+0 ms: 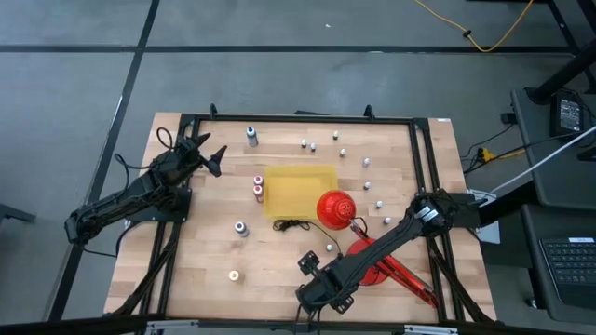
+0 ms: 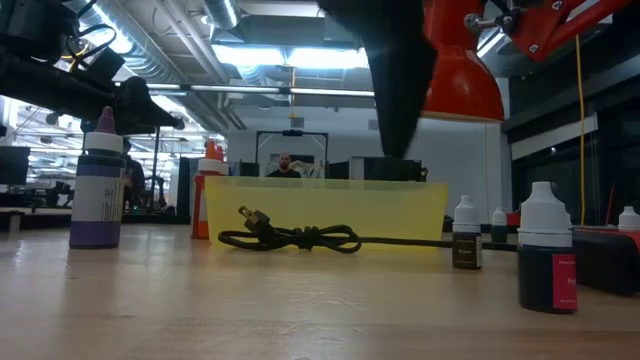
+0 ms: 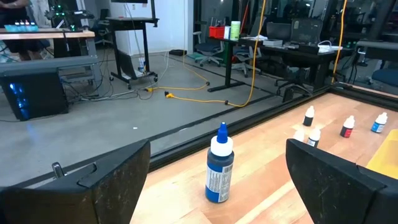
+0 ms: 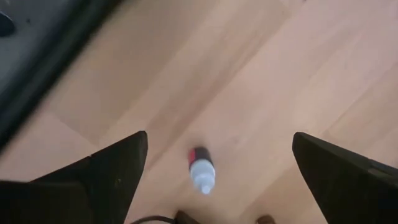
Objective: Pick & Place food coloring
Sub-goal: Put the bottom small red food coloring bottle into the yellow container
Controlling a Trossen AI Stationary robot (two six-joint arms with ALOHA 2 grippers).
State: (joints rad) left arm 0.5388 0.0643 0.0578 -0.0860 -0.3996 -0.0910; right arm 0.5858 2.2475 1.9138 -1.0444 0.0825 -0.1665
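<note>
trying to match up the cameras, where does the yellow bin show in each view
High view: yellow bin mid-table, between the two arms.
Low view: centre, its pale yellow front wall facing the camera.
Left wrist view: only a yellow corner at the picture's right edge.
Right wrist view: not in it.
Shared landmark: the black cable lying along the bin's near side.

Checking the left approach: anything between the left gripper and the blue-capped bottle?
Nothing. In the left wrist view the blue-capped bottle stands upright ahead of the open left gripper, with only bare table between. The high view agrees.
</note>
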